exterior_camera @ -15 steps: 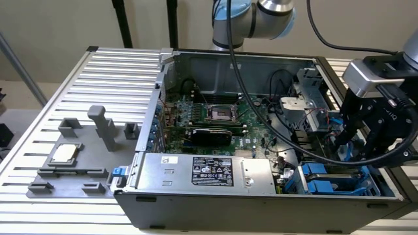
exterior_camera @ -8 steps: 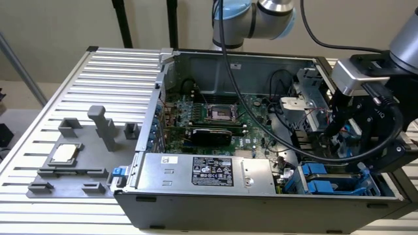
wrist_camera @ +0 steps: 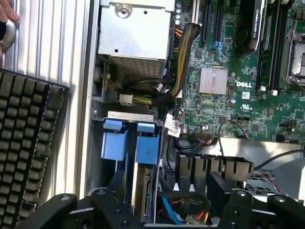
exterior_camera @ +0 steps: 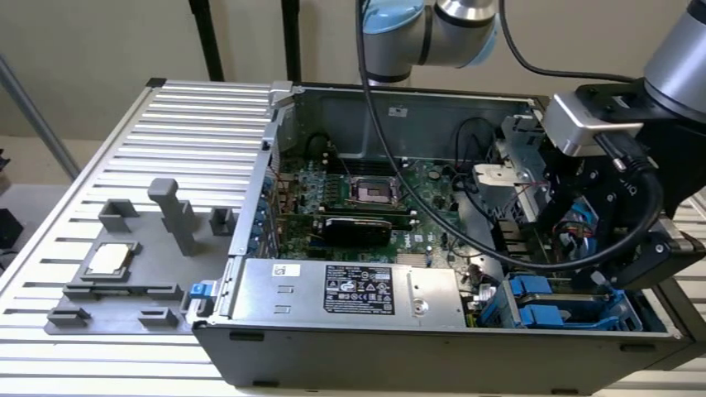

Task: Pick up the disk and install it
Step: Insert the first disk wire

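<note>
The disk (wrist_camera: 146,149) stands on edge in the drive bay at the corner of the open computer case, its bright blue frame uppermost and grey metal showing below it. A second blue frame (wrist_camera: 114,139) sits right beside it. In the exterior view these blue frames (exterior_camera: 548,299) lie at the case's near corner on that view's right. My gripper (wrist_camera: 174,210) hangs just above the bay, open, with its black fingers (wrist_camera: 112,210) spread to either side and nothing between them. It is apart from the disk. The gripper (exterior_camera: 617,265) is at the exterior view's right.
A silver power supply (exterior_camera: 353,289) with a black label lies along the case's near wall. The green motherboard (exterior_camera: 375,194) and black cables (exterior_camera: 485,240) are close to the bay. A CPU chip (exterior_camera: 111,258) rests on grey fixtures. A keyboard (wrist_camera: 28,143) and a hand (wrist_camera: 6,12) lie outside the case.
</note>
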Controlling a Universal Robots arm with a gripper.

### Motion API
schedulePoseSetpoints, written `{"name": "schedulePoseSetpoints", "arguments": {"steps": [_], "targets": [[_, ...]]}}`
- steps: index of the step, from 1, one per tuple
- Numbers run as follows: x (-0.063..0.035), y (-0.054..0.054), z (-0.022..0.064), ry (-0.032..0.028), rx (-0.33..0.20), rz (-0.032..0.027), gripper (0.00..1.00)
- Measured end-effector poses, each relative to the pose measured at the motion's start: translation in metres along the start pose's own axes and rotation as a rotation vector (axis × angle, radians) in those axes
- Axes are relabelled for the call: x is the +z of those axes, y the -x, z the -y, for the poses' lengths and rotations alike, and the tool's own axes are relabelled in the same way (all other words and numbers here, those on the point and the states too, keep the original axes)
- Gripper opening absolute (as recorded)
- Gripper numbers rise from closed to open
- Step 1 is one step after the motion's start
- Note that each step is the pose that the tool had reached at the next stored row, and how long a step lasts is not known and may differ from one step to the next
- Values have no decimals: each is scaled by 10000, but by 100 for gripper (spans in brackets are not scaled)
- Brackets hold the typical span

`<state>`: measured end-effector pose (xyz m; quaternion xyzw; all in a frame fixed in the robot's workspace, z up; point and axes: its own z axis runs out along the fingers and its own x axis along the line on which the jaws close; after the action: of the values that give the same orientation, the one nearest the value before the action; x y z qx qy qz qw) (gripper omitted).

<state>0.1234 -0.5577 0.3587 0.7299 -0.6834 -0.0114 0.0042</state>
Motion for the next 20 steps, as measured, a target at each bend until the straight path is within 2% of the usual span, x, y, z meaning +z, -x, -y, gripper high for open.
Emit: {"name": "schedulePoseSetpoints", "arguments": {"steps": [4, 11, 13, 16, 20], "targets": [[-91, -2, 22, -7, -3, 121, 78], [-189, -37, 333, -34, -13, 523, 78], [-205, -51, 419, -37, -15, 598, 78], [-211, -90, 519, 1, -13, 629, 78], [-207, -210, 573, 76, -11, 645, 78]]}}
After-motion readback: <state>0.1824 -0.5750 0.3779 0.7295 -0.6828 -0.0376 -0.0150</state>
